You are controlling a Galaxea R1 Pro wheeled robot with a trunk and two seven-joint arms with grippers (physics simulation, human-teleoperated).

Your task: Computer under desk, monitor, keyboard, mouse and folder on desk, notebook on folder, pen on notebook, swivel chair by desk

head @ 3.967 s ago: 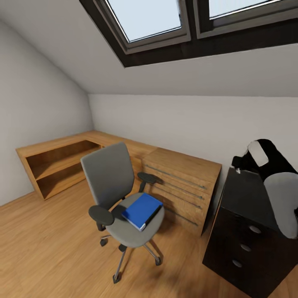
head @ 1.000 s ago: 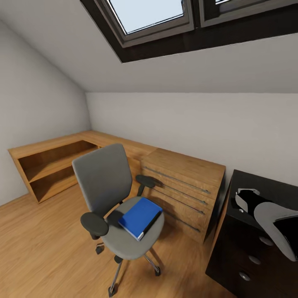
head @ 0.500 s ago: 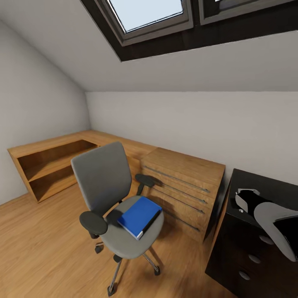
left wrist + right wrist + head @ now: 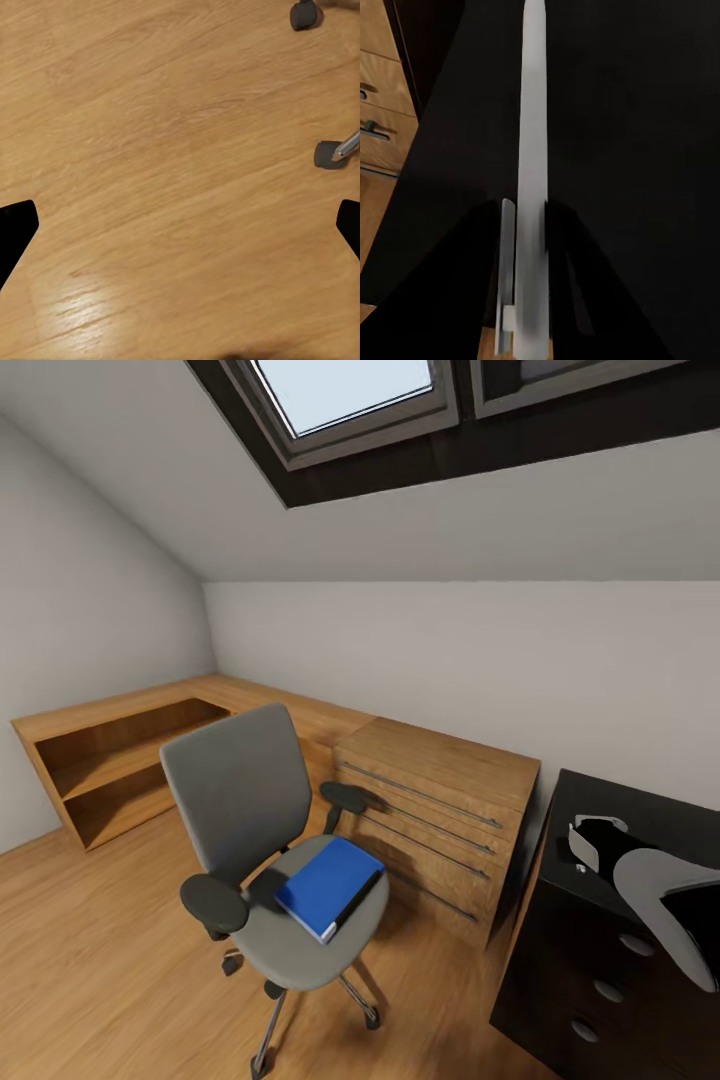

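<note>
Under the sloped bedroom ceiling, the blue folder lies flat on the swivel chair seat, probably light and stiff, best pinched by its near edge, while the left gripper hangs spread over the floor and the right gripper pinches the pale pen above the desk.

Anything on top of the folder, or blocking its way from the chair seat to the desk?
Nothing visible. The blue folder lies bare on the swivel chair seat; the visible black desk corner carries the right arm. A wooden drawer chest stands behind the chair, beside the desk, off the direct line.
</note>
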